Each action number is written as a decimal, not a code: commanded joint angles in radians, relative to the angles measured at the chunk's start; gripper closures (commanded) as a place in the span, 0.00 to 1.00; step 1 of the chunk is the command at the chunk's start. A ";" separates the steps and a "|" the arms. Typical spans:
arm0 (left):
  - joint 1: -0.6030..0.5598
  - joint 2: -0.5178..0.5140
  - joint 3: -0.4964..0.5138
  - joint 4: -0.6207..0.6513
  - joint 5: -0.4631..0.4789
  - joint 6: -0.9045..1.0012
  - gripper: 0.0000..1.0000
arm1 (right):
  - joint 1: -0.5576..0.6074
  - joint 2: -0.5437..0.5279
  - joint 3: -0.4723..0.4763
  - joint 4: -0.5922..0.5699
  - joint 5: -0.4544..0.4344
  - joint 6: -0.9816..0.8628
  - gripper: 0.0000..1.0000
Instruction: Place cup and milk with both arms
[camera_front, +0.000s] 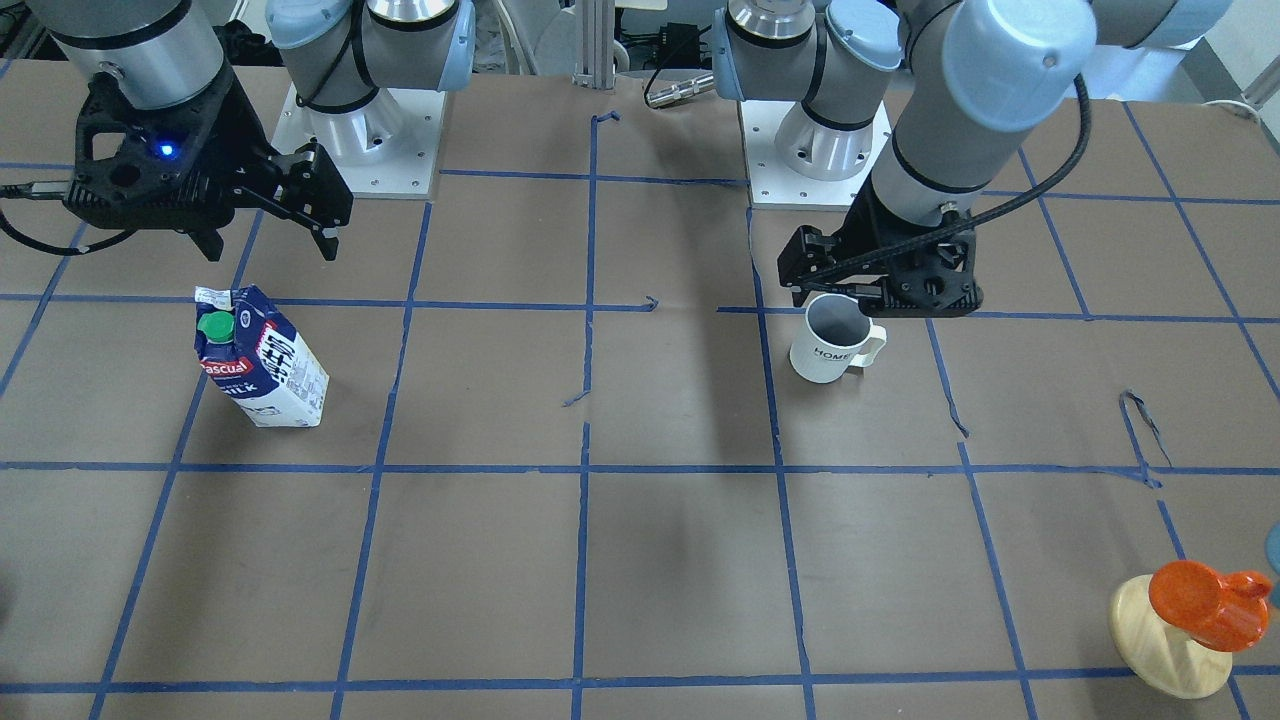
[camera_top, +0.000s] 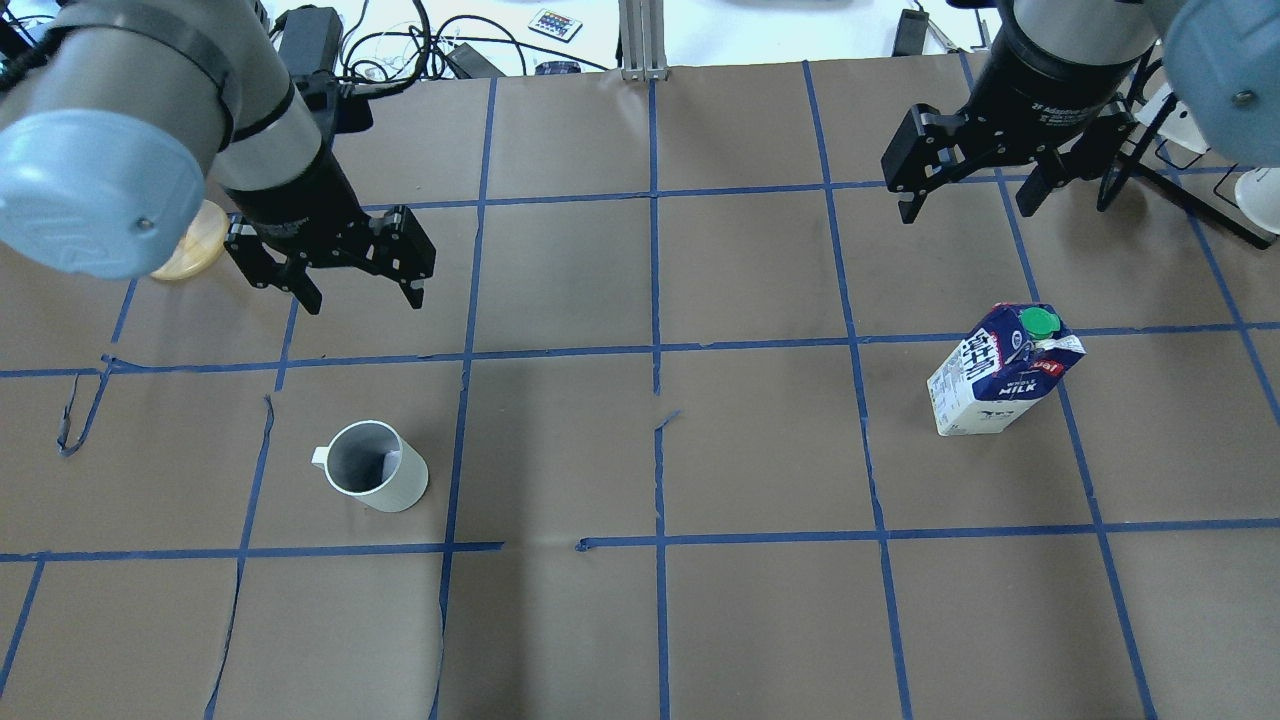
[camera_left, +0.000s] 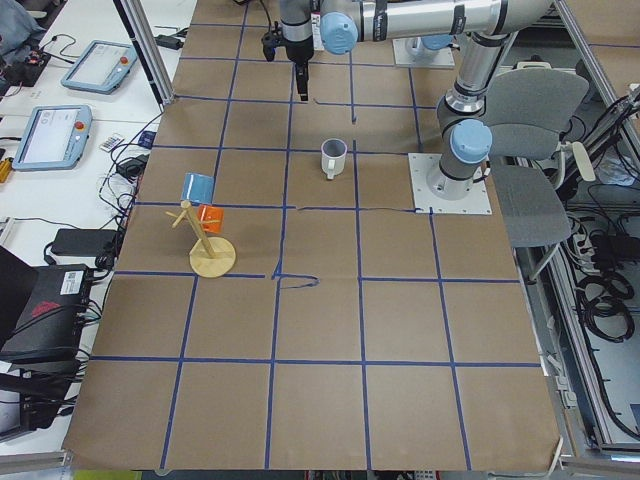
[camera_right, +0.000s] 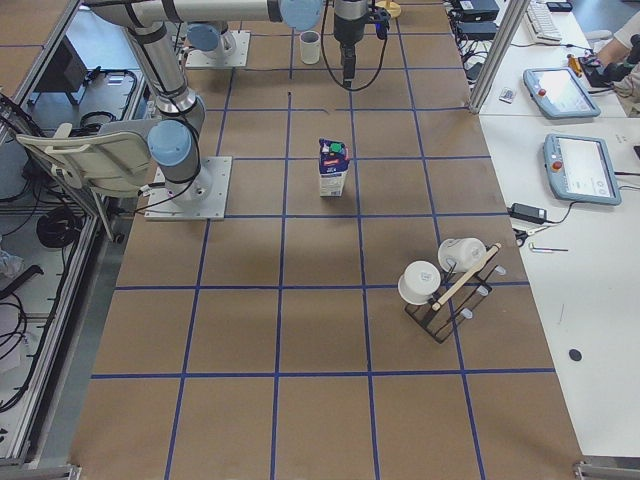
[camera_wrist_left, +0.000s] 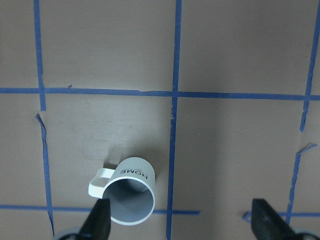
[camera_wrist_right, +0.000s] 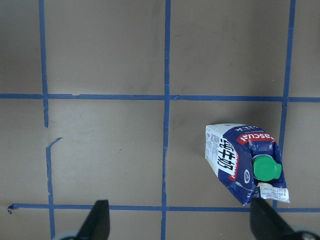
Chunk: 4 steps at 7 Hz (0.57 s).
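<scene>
While both arms hang above the table with nothing gripped, notes run left to right.

- Left gripper: jaws wide, empty.
- Cup: upright in the table's left half and off-centre beneath those jaws. A straight drop could land a finger on it and tip it.
- Right gripper: jaws wide, empty.
- Milk: upright toward the right edge, turned askew. It looks top-heavy, so one finger clipping it first could topple it.

overhead: rear, high | front: opposite | sides: far, along table | wrists: close, downward | overhead+front share cup
</scene>
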 joint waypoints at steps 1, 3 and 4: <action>-0.004 0.025 -0.212 0.063 0.039 0.014 0.02 | -0.008 0.003 0.001 -0.004 -0.001 0.002 0.00; 0.003 0.017 -0.356 0.258 0.059 0.019 0.03 | -0.051 0.069 0.020 -0.007 0.003 -0.001 0.00; 0.003 0.010 -0.389 0.302 0.060 0.021 0.09 | -0.083 0.078 0.026 -0.015 -0.006 -0.003 0.00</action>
